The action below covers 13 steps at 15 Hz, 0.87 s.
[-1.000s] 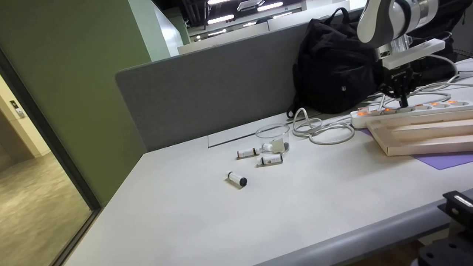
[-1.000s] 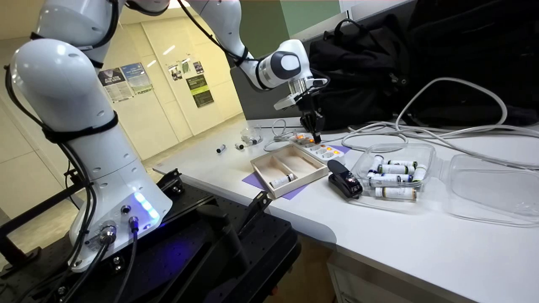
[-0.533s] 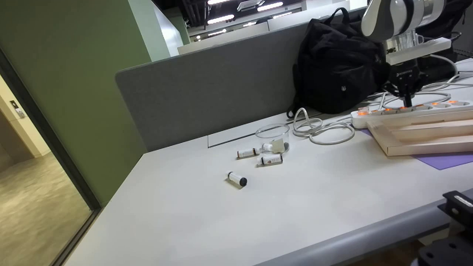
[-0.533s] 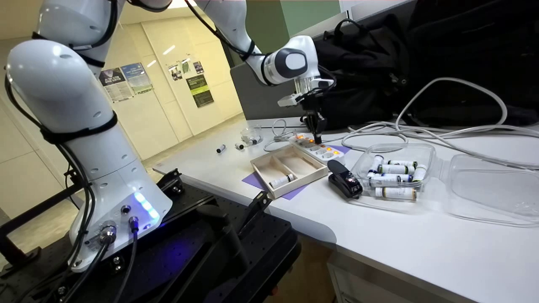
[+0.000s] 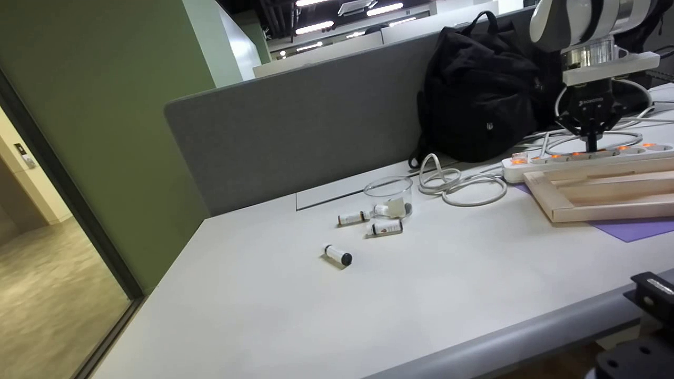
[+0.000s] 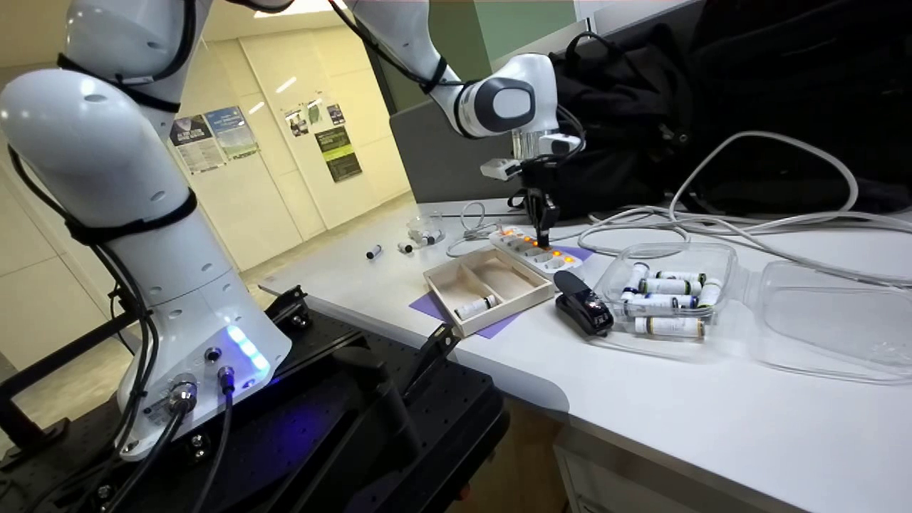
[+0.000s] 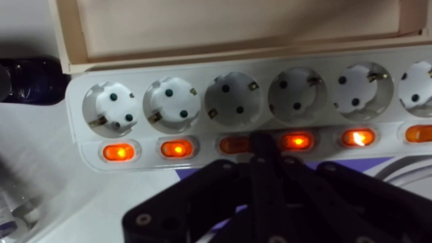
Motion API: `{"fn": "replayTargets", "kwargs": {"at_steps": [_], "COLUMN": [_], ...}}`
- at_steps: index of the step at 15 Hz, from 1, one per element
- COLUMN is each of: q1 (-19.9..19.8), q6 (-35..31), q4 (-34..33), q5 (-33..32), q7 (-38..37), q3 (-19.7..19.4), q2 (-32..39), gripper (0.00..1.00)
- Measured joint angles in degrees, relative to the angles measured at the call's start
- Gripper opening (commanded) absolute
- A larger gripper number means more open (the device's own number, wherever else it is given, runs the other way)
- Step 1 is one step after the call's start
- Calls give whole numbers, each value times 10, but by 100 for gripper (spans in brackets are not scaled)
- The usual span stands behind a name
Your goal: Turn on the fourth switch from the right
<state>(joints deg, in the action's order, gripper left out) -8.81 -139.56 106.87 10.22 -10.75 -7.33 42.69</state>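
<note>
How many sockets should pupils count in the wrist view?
6 sockets, in a row along the power strip: five whole, the sixth cut off at right; more may lie beyond.

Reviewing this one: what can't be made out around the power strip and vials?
Dark switch, wrist view: the tool hides its right end, so contact can't be told.
Rightmost switch, wrist view: cut off by the right edge.
Lower-left object, wrist view: blurred and cut off by the left edge.
Vials in the clear box, in an exterior view: label text too small to read.
</note>
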Motion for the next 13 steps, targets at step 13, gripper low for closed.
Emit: {"fn": "replayTargets", "kwargs": {"at_steps": [13], "q1": [-61], "q6": [121], "q4": [-25], "q5": [33], "q7": [122], "q3": [19], "q2": [-135], "gripper": [33]}}
